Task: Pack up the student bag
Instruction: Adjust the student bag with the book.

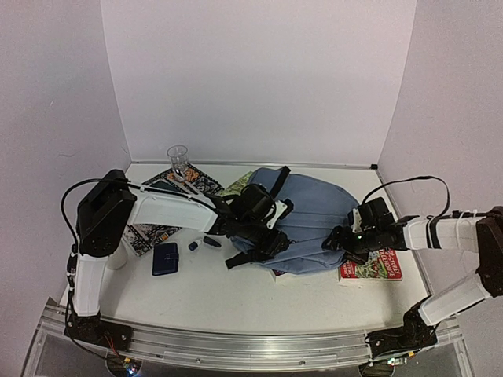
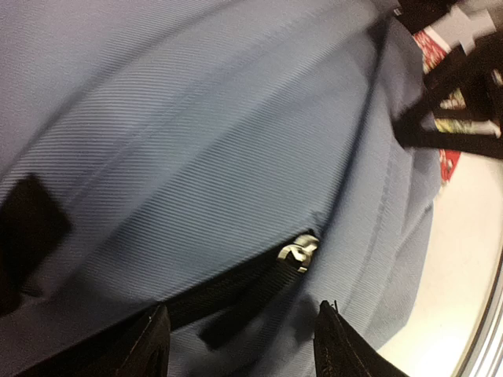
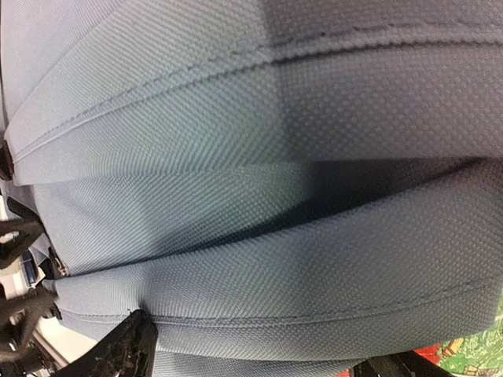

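Student bag [image 1: 318, 212] lies flat at centre of the top view, on the table [image 1: 236, 302], with both arms on it. Left gripper [image 2: 242, 314] hovers over the bag's left side, jaws apart and holding nothing; the dark zip line runs between the fingers and the zip pull [image 2: 297, 253] sits just past the tips. Right gripper [image 3: 263, 344] is at the bag's right edge, jaws wide, fabric folds filling its view; I can't tell if the pads touch the cloth. I also can't tell whether the zip is open at all.

Main risk: the pull is small and lies flat on soft cloth, so the left jaws may close on fabric or zip tape instead and just bunch the bag. Second: if the right side isn't pinned, any tug on the zip drags the whole bag rather than running the slider. The red book [image 1: 377, 267] lies partly under the bag at lower right, under the right wrist, so a shove there could slide it. The glass [image 1: 178, 157] stands at upper left by the patterned books [image 1: 200, 182], close behind the left forearm, and a wide swing could tip it. The wallet [image 1: 165, 258] at lower left is also in sweep range. The grippers face each other across the bag, so closing in from both sides risks a clash.
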Action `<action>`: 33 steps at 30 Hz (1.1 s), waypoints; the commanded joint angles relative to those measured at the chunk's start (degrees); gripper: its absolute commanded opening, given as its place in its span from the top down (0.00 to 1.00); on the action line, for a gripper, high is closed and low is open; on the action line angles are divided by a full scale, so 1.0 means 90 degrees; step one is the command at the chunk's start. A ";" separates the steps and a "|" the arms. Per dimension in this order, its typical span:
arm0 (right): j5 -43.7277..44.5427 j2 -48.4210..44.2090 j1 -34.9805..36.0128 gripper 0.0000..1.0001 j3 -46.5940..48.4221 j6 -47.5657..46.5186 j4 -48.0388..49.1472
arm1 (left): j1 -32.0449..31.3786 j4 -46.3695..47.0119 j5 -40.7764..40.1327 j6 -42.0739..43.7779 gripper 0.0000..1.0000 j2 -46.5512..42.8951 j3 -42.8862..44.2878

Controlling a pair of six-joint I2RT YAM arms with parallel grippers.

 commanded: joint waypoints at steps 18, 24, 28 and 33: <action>-0.0510 0.0224 0.0070 0.16 0.0335 -0.0148 0.0345 | -0.0604 -0.0794 0.0261 0.0393 0.32 -0.0282 0.0025; 0.0209 -0.0220 0.0086 0.06 0.0776 -0.0185 -0.0778 | -0.0610 -0.0776 0.0320 0.0280 0.29 -0.0750 -0.0372; 0.0991 -0.0688 0.0171 0.02 0.1304 -0.0389 -0.1888 | -0.0609 -0.0728 0.0942 0.0309 0.30 -0.0700 -0.0367; 0.1682 -0.0683 0.0381 0.02 0.2054 -0.0635 -0.2733 | -0.0607 -0.0611 0.0885 0.0327 0.30 -0.0660 -0.0395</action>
